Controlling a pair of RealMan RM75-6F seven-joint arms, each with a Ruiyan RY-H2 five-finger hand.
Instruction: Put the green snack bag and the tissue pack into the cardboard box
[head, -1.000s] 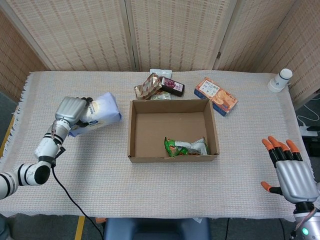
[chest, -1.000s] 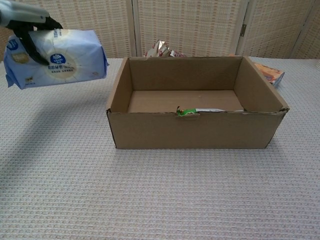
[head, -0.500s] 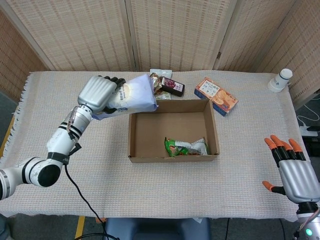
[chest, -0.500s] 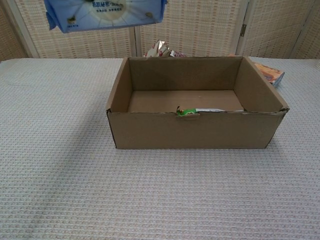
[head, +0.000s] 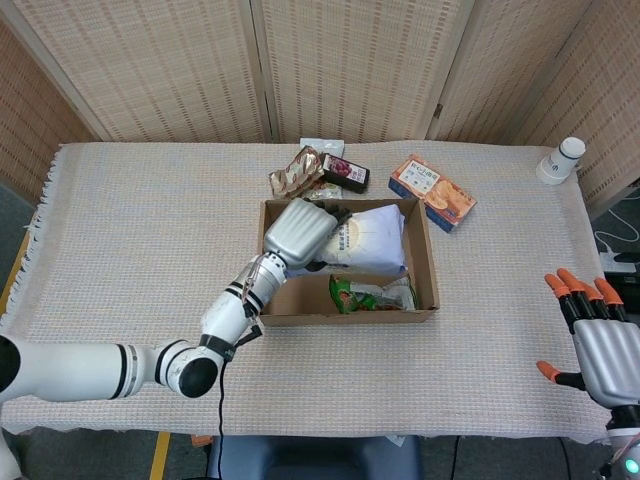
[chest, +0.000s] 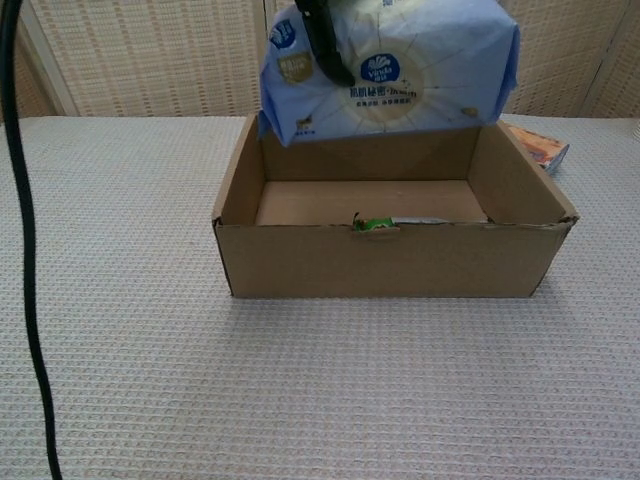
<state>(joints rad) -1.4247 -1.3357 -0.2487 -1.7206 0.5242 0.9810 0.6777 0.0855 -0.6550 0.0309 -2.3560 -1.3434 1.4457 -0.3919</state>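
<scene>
Tissue pack (head: 368, 240) hangs above the open cardboard box (head: 428, 262), over its far half, gripped at its left end by the left hand (head: 300, 232) so that it clears the box walls before release. Green snack bag (head: 372, 294) already lies inside, against the near wall, leaving bare floor behind it for the pack. Right hand (head: 603, 340) waits near the table's near right corner, fingers spread and holding nothing, well apart from the box.
</scene>
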